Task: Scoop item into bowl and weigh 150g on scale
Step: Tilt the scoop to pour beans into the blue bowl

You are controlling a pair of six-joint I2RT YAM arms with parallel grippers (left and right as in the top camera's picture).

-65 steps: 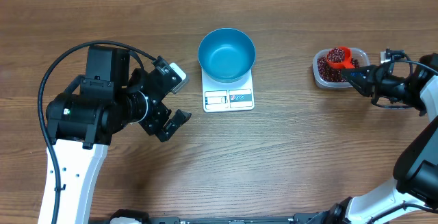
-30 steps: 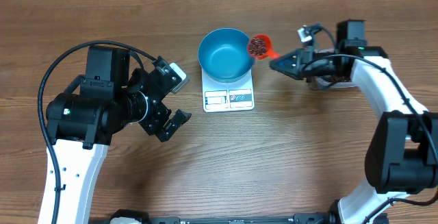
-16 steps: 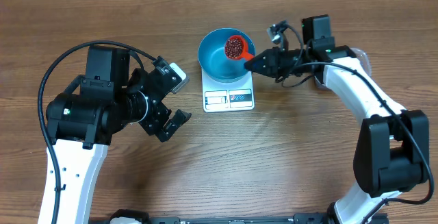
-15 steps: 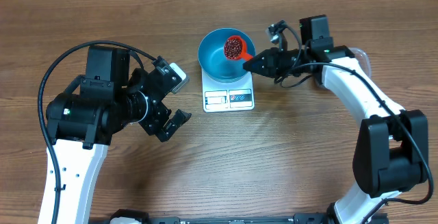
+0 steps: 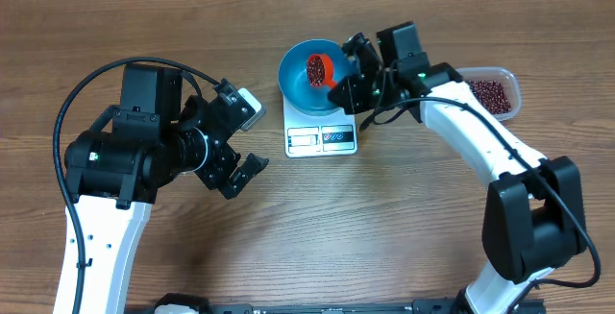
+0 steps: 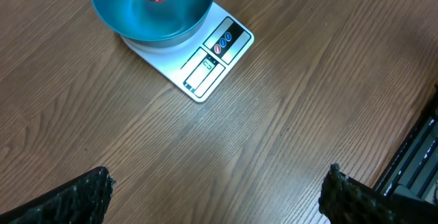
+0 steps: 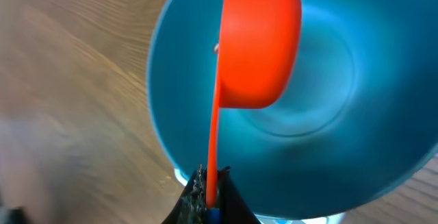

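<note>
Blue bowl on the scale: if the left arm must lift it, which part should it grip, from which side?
Probably the bowl at its left rim, from above, one finger inside and one outside. The wall is thin and the top open, while the red scoop in the right end effector hangs over the middle and right. The open left end effector is nearer that side.

Cropped at left wrist view's top edge: bowl (image 6: 137, 20). Hidden behind scoop (image 7: 260, 46) underside, right wrist view: beans (image 5: 316, 66). Unreadably small overhead: scale (image 5: 321, 138) display.
</note>
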